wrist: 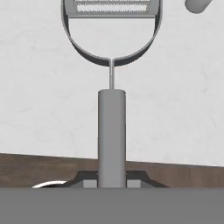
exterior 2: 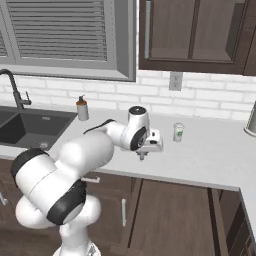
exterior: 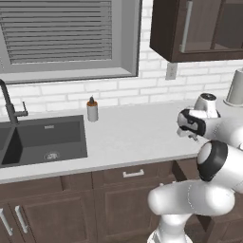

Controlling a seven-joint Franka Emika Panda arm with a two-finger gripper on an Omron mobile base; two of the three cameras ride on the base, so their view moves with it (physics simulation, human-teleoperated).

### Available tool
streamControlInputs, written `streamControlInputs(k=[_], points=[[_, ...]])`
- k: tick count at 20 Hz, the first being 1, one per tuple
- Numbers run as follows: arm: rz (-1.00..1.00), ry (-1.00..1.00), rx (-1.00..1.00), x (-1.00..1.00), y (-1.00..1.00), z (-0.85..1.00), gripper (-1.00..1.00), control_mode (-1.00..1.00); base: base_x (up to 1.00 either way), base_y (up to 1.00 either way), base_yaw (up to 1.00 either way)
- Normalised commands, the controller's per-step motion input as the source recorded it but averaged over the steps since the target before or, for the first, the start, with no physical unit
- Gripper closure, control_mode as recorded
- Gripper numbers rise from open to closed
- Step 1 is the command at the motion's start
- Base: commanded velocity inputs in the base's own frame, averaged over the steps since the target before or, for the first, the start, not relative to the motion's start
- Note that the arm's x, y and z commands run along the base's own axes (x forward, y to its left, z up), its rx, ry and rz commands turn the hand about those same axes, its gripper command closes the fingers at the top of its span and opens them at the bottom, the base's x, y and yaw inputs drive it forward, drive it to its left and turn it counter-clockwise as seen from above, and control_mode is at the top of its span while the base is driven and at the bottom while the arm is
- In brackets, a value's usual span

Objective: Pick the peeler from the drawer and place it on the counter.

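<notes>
Grey peeler (wrist: pixel 111 131) in gripper (wrist: pixel 111 183) above counter (wrist: pixel 183 109)

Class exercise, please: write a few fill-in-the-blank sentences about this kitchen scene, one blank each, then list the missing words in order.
1. The gripper is shut on the handle of the ____.
2. The peeler hangs over the pale ____.
3. On the counter, right of the gripper in the right base view, stands a small white ____.
4. The soap bottle stands beside the dark ____.

Missing words: peeler; counter; cup; sink
</notes>
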Motion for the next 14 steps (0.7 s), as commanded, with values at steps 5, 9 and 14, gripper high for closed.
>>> streamControlInputs(k=[5, 9, 14], points=[[0.0, 0.0, 0.0, 0.79, 0.36, -0.36, 1.0, -1.0, 0.0, 0.0, 0.0], [0.0, 0.0, 0.0, 0.68, 0.27, -0.37, 1.0, -1.0, 0.0, 0.0, 0.0], [0.0, 0.0, 0.0, 0.45, 0.15, -0.41, 1.0, -1.0, 0.0, 0.0, 0.0]])
